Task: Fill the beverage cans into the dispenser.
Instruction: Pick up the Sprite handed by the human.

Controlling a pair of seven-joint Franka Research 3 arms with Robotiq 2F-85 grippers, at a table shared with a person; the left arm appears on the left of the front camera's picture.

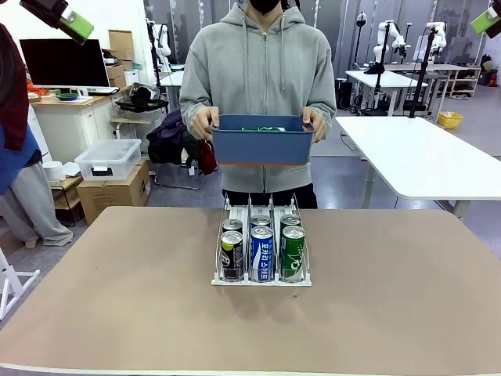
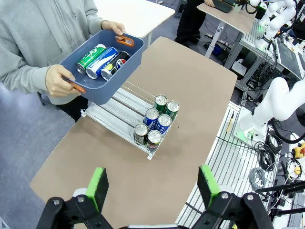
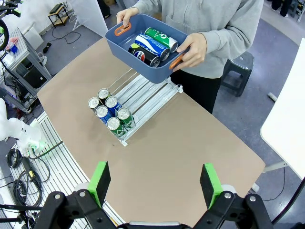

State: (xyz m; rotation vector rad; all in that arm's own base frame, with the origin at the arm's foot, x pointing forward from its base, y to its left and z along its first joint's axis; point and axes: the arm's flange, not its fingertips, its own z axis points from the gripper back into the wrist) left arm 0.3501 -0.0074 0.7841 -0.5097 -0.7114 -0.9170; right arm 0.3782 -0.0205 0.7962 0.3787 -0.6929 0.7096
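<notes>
Across the brown table (image 1: 117,313), a person at the far side held a blue bin (image 1: 262,147) in both hands, raised clear of the surface, and the dispenser (image 2: 114,112) stood near the table's middle. The left gripper (image 2: 153,176) and right gripper (image 3: 156,179) hung high above the table, jaws spread wide and holding nothing. Six beverage cans (image 1: 262,252) stood upright two per lane at the dispenser's robot-side end, and three further cans (image 2: 102,59) lay in the bin.

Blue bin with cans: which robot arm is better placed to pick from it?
Left, narrowly: the left gripper and right gripper hang open and high; the bin is central, in the front view the left sits nearer it.
</notes>
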